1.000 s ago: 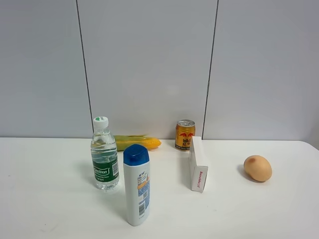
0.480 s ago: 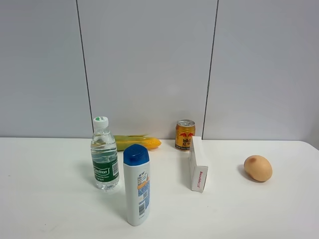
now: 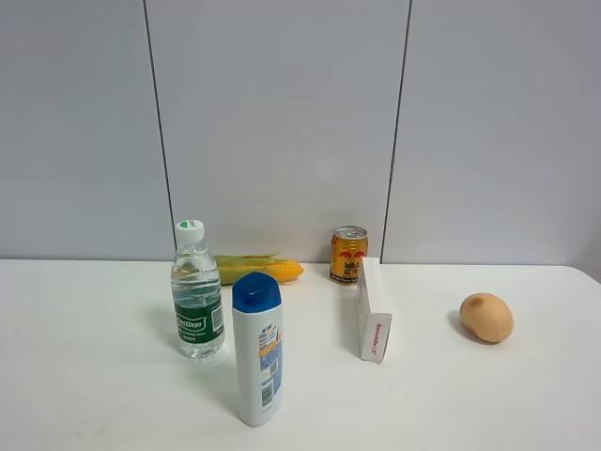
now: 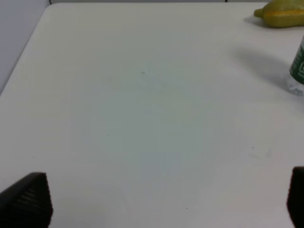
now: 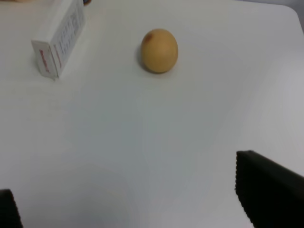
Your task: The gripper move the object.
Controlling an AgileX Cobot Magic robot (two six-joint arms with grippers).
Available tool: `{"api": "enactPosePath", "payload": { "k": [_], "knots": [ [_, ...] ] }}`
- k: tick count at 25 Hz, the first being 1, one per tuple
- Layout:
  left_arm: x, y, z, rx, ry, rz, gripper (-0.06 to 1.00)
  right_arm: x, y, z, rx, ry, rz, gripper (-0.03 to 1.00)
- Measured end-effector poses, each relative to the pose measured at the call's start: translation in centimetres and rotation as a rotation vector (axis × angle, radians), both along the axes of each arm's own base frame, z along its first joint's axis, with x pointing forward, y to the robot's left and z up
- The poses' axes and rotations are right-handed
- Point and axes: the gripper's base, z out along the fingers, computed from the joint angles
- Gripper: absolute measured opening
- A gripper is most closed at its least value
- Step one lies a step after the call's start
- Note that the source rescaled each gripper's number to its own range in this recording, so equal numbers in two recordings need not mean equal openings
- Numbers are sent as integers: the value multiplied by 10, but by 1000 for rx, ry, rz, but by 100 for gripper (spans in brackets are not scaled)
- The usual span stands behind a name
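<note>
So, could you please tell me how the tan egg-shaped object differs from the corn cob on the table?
The egg-shaped object is short and rounded; the corn cob is long and slim. The object is plain tan-orange with a darker patch; the cob is yellow with green husk. The object sits alone on the right side of the table; the cob lies at the back, behind the water bottle. Both rest on the table, untouched.

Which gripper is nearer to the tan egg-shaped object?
Right. The right gripper faces the object with jaws open; the left gripper sees table, part of the water bottle and the end of the corn cob.
</note>
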Motion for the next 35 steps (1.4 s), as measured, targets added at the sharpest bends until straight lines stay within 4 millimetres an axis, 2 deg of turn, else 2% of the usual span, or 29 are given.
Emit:
{"api": "enactPosePath", "payload": {
  "k": [19,29,35],
  "knots": [
    [0,0,0,0,0,0,100,-1,-2,0,8,-6,-26,91],
    [0,0,0,0,0,0,100,-1,-1,0,8,-6,-242,91],
    [0,0,0,0,0,0,100,-1,-1,0,8,-6,-268,91]
  ]
}}
